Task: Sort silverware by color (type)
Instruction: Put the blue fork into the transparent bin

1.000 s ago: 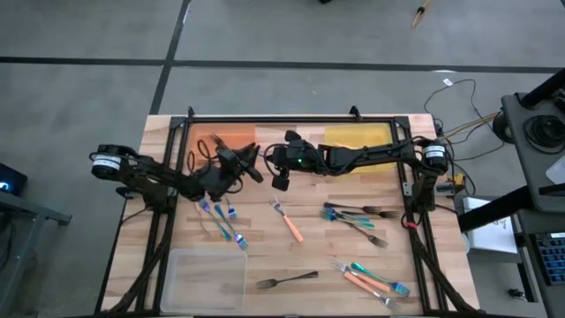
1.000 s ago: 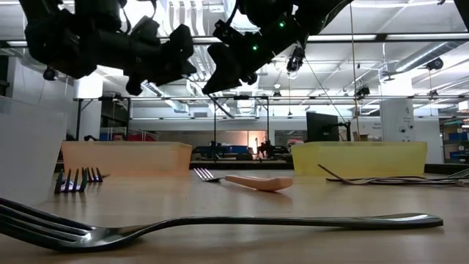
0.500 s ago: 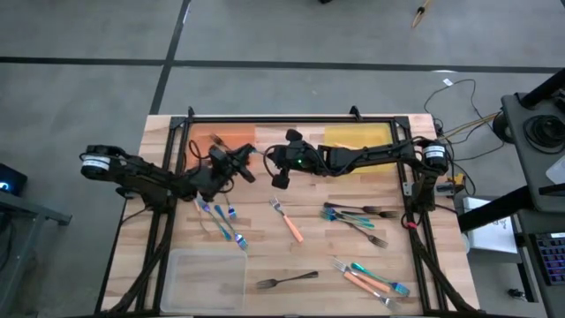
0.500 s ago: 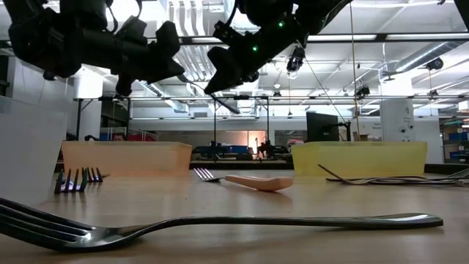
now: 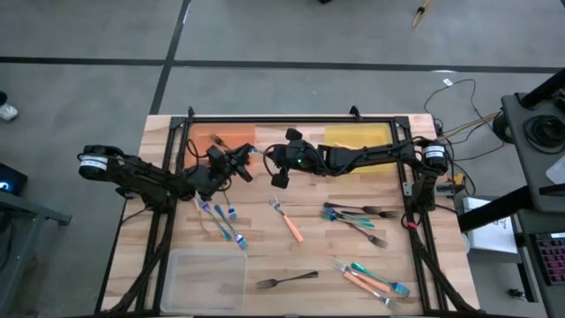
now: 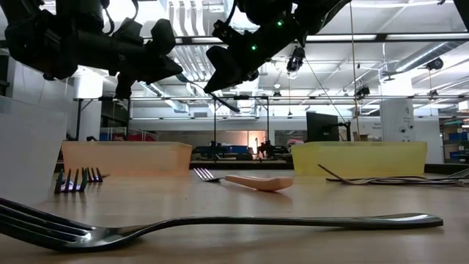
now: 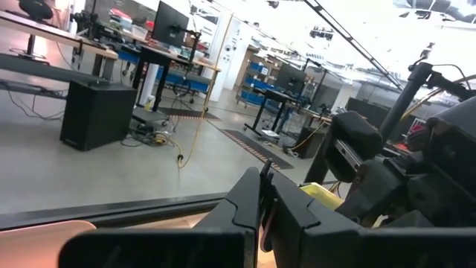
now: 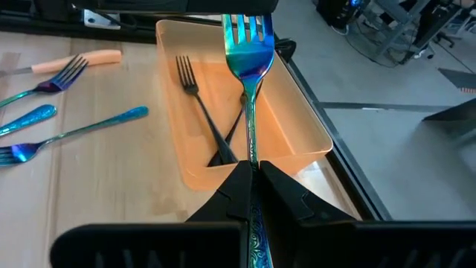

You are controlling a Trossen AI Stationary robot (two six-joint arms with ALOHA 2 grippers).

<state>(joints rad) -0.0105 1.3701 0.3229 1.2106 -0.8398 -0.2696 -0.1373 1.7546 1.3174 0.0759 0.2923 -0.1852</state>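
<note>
My right gripper (image 8: 253,168) is shut on a shiny blue-teal fork (image 8: 249,82) above the orange tray (image 8: 312,130); in the high view it sits mid-table near the far edge (image 5: 275,163). Two dark forks (image 8: 201,104) lie in that tray. My left gripper (image 5: 240,162) hovers just left of it, fingers together (image 7: 262,195), touching the blue-teal fork's tines. On the wood lie blue-teal forks (image 5: 221,216), an orange-handled fork (image 5: 288,222), dark forks (image 5: 357,213), a mixed group (image 5: 371,278) and one dark fork (image 5: 287,281). My right gripper pinches the blue-teal fork by its handle (image 8: 251,152) between the two fingers. The fingers come from the table's right, and the fork runs on along them, tines (image 8: 247,30) toward the left arm. It is lifted clear, above the orange tray's end.
A yellow tray (image 5: 357,134) stands at the far edge right of the orange one. A clear tray (image 5: 207,274) lies at the near left. The black frame rail (image 5: 291,117) borders the far side. Bare wood shows between the fork groups mid-table.
My left gripper has drawn back toward the table's left, away from my right gripper, widening the gap between them. My right gripper and its fork have kept still.
</note>
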